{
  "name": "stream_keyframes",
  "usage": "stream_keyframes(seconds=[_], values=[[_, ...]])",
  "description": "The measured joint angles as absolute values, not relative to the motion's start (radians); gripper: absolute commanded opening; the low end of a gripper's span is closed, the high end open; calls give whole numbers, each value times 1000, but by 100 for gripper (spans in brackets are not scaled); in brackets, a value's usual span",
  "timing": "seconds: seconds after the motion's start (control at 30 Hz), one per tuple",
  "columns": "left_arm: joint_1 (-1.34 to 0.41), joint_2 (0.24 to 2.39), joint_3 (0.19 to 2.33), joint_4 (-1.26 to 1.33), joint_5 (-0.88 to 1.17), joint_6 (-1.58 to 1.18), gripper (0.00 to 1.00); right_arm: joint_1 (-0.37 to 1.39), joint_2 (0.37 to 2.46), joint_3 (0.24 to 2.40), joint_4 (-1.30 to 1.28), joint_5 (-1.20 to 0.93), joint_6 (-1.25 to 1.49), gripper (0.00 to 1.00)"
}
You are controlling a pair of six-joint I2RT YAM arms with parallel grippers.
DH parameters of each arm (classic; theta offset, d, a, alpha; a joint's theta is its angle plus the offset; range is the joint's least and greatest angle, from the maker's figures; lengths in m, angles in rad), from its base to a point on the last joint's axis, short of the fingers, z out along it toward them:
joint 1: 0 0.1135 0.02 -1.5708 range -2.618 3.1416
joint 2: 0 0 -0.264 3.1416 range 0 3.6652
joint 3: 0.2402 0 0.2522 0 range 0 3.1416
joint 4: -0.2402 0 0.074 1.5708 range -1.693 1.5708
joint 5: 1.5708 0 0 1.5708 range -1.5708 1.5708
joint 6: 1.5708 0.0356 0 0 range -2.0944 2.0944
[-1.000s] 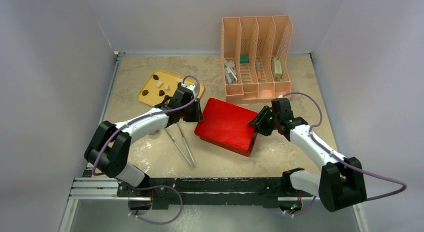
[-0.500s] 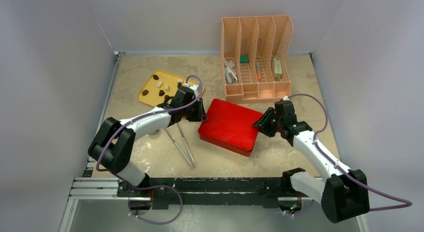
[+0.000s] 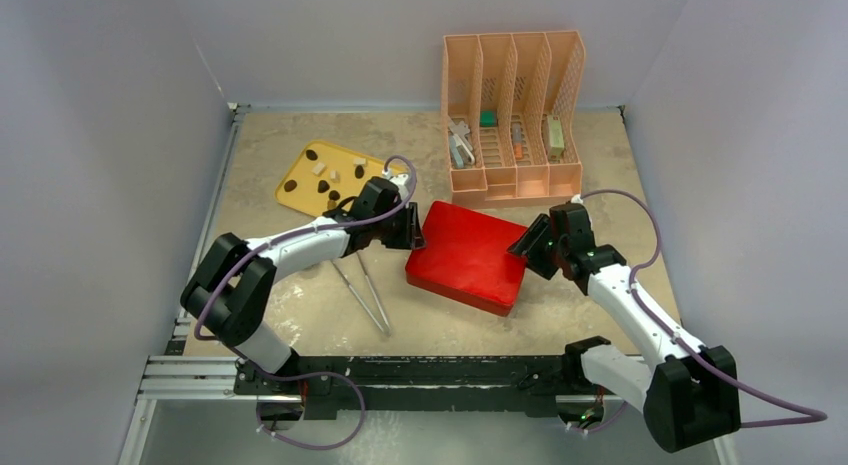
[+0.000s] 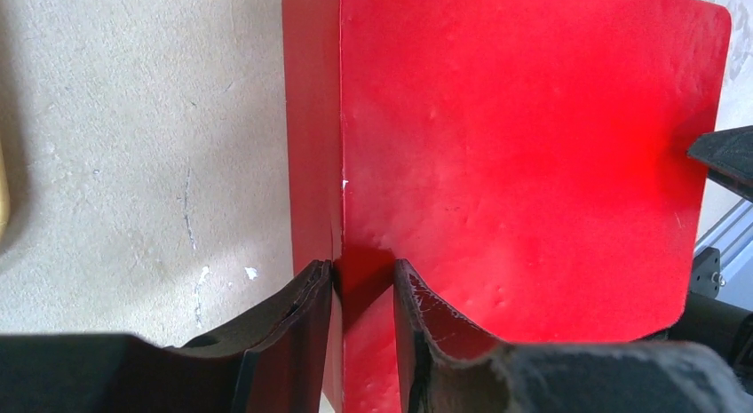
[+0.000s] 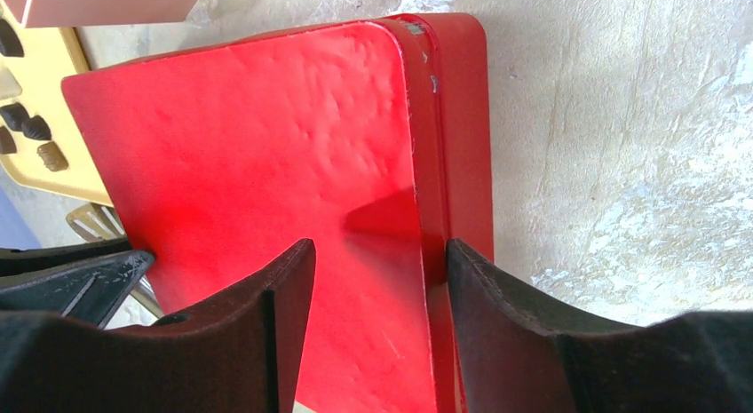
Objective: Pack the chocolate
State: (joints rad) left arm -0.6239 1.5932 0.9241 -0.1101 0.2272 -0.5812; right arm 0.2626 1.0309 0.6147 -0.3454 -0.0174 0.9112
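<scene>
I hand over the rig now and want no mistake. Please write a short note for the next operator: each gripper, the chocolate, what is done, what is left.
Left gripper: jaws narrowly apart over the left edge of the red box; a real grip is not clear.
Right gripper: open, straddling the box's right edge.
Chocolate: all visible pieces lie on the yellow tray, behind the left arm.
Done: no packing visible; the box looks closed.
Left: open the box, move the pieces in, close it.

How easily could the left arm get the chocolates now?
Probably not yet: the left gripper jaws straddle the red box edge. Once free, the chocolates on the yellow tray lie close, unblocked.
</scene>
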Motion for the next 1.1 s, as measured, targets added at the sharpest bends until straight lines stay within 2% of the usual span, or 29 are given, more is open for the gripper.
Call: stream_keyframes(seconds=[0.3, 0.43, 0.6, 0.7, 0.8, 1.0, 1.1], values=[[-630, 1599, 925, -113, 228, -581, 35, 264, 1064, 615, -373, -5, 902, 61], [-630, 1599, 925, -115, 228, -579, 33, 265, 1073, 617, -377, 7, 896, 55], [-631, 1602, 931, -121, 228, -574, 31, 269, 1080, 616, -360, 11, 884, 40], [-631, 1608, 942, -131, 228, -565, 33, 267, 1089, 614, -361, 22, 886, 38], [-631, 1612, 949, -138, 229, -561, 35, 268, 1087, 613, -360, 40, 890, 40], [-631, 1623, 966, -157, 232, -559, 35, 268, 1070, 587, -331, 41, 897, 56], [-631, 1625, 978, -175, 231, -561, 37, 268, 1085, 616, -365, 54, 895, 59]])
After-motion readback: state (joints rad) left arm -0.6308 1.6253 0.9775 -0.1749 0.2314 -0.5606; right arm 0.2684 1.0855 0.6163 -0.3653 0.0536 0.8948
